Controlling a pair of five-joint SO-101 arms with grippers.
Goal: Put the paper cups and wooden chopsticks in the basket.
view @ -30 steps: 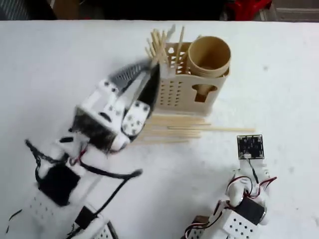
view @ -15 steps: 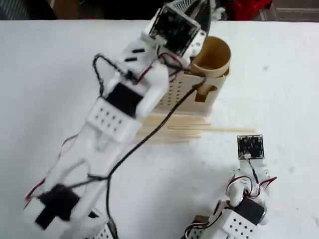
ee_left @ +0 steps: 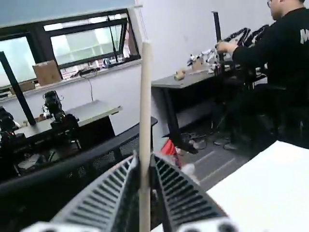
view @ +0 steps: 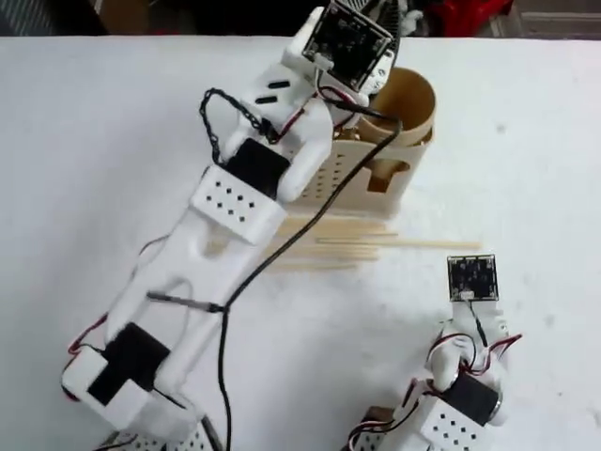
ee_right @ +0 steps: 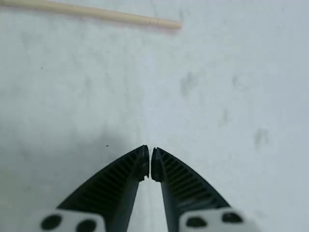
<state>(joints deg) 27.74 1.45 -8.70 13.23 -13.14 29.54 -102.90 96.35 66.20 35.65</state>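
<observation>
Left gripper [ee_left: 144, 163]: clamped on one wooden chopstick [ee_left: 145, 96]. The stick stands upright between the jaws, its top well above them. This wrist camera looks out into the room, not down at the table, so I judge the wrist is pitched up to keep the stick vertical and drop it in end first.

High view: left arm [view: 235, 188] stretches across the basket [view: 376, 183], its wrist over the far rim, just beside the paper cup [view: 408, 99] that sits in the basket's right-hand end.

Loose chopsticks [view: 343, 246] lie flat in a bundle on the table [view: 526, 188], just in front of the basket. That part of the job is not yet done.

Right gripper [ee_right: 149, 162]: pinched together on nothing, low over bare table, with one stray chopstick [ee_right: 96, 13] lying ahead of it. I judge it is parked there to leave the left arm room.
</observation>
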